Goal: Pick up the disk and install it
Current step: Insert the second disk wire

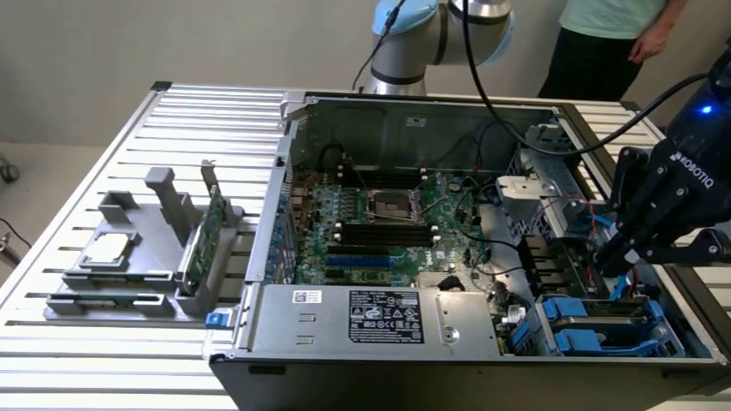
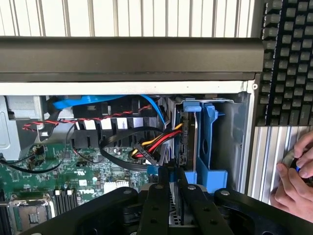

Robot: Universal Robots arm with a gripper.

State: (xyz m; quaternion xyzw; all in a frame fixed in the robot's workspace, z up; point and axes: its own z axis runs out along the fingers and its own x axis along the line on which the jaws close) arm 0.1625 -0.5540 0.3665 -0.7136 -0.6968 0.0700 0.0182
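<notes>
Gripper (image 2: 173, 183) first: the fingers sit narrow, drawn close together, right over the near end of the disk (image 2: 188, 132), and from here I cannot tell whether they pinch it or only rest against it. The disk stands on edge in its blue carrier, running away from the fingertips along the side wall of the case (image 1: 457, 385), down in the drive bay. Just beside it, a bundle of red, yellow and black cables (image 2: 149, 144) loops across, with a flat blue cable (image 2: 93, 101) arching behind them. In the exterior view the gripper (image 1: 611, 261) is dipped into the case at that view's right, fingertips low among the bays, and more blue carriers (image 1: 583, 321) lie just below it. Moving out, the motherboard (image 1: 377, 223) fills the middle of the open case, and a silver box (image 1: 377, 318) with a black-and-white label sits along the near edge. Behind the case rises the arm (image 1: 434, 34), pale blue at the joint. Well apart, on the exterior view's left, a grey fixture (image 1: 149, 274) rests on the slatted table (image 1: 68, 360), holding a green card (image 1: 212, 235) upright and a small square chip (image 1: 108, 248) lying flat. A person (image 1: 605, 43) stands behind the table, and a hand (image 2: 296, 178) rests on the slats outside the case wall.
</notes>
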